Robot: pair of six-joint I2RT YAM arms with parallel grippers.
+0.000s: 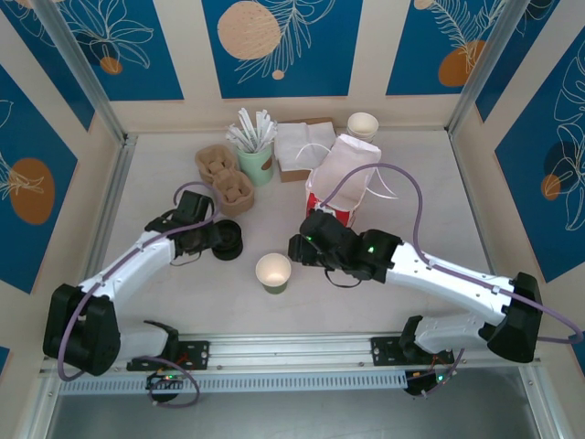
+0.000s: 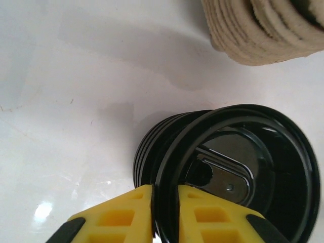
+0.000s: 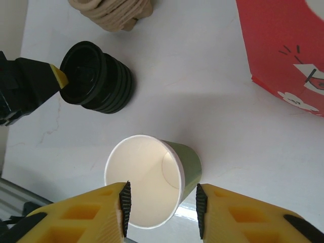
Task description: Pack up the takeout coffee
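Black plastic is the business just now: the left gripper (image 2: 164, 215) has its yellow jaws pressed together on the rim of the top lid (image 2: 243, 167), which stands tilted up off the stack of lids (image 2: 152, 152); the pinch sits at the very edge, so lift slowly and straight, lest the lid swivel or drag the one beneath along. The coffee cup (image 3: 144, 185), olive-green outside and pale within, stands upright and uncovered on the white table (image 3: 212, 101) between the two arms; the right gripper (image 3: 162, 208) hovers by it with jaws apart, and from the wrist view they seem to straddle it without touching, though I cannot be sure. Judged from this, the cup wants steadying low on its wall, gently, since paper buckles; then bring the lid over level, centre it on the rim, and press evenly round; the red bag (image 3: 288, 50) stands just behind.
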